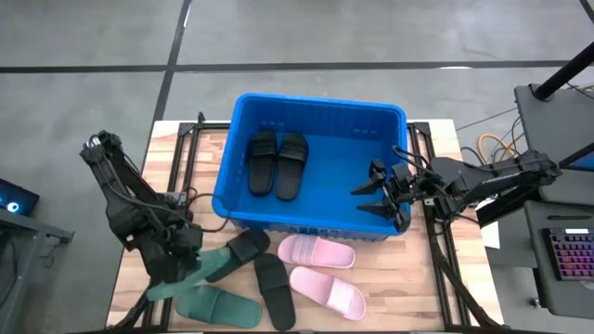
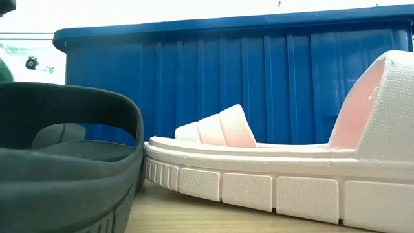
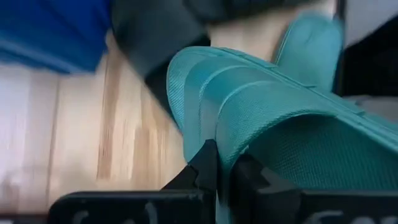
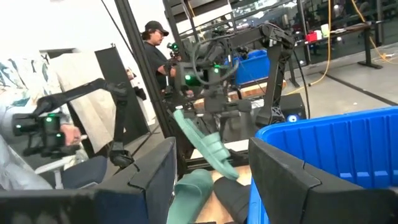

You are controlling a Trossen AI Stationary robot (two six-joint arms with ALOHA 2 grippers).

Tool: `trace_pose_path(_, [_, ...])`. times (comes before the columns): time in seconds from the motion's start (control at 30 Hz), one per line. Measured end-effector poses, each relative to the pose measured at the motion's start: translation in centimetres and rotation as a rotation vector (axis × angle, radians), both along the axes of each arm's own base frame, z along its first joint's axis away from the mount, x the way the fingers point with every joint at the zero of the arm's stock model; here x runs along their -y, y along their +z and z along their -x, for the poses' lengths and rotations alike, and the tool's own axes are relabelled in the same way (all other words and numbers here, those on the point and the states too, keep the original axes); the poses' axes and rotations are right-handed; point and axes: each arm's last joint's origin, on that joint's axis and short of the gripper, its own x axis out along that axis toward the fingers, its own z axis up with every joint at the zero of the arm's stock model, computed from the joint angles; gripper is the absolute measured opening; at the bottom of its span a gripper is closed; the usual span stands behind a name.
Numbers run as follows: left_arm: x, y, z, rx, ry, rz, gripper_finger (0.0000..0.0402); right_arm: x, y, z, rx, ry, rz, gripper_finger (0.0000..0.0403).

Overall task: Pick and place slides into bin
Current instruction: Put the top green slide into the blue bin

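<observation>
The blue bin (image 1: 311,111) stands at the table's far middle with two black slides (image 1: 277,162) lying inside. My left gripper (image 1: 179,263) is near the front left, shut on a dark green slide (image 1: 200,271) (image 4: 205,144). A second green slide (image 1: 219,307), two black slides (image 1: 247,247) (image 1: 275,290) and two pink slides (image 1: 316,250) (image 1: 328,291) lie flat on the table in front of the bin. My right gripper (image 1: 382,195) hovers open and level over the bin's right part, holding nothing. My left gripper pinches the edge of the green slide's ribbed strap (image 3: 211,134) between its two fingers (image 3: 204,163). The fingers come from above, slanting down. The slide hangs tilted below the gripper, one end (image 4: 227,169) lower. Whether that end touches the table I cannot tell.
In the low view a pink slide (image 2: 259,175) and a dark slide (image 2: 65,149) lie before the bin's near wall (image 2: 259,77). The bin's right half (image 1: 357,162) holds nothing. A person (image 4: 155,43) stands beyond the table, among stands and cables.
</observation>
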Motion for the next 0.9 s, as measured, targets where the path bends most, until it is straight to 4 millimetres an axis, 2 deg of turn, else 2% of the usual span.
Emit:
trace_pose_path(0.17, [0.5, 1.5, -0.8, 0.125, 0.008, -0.027, 0.0, 0.1, 0.0, 0.0, -0.001, -0.04, -0.003, 0.0192])
trace_pose_path(0.43, [2.0, 3.0, -2.2, 0.291, -0.074, 0.09, 0.0, 0.1, 0.0, 0.0, 0.0, -0.043, -0.004, 0.0192])
trace_pose_path(0.63, [1.5, 4.0, -2.4, 0.411, -0.014, 0.103, 0.0, 0.1, 0.0, 0.0, 0.001, -0.043, -0.008, 0.0192])
trace_pose_path(0.9, [1.2, 7.1, -3.2, 0.724, -0.064, 0.114, 0.0, 0.1, 0.0, 0.0, 0.002, -0.043, -0.008, 0.0192])
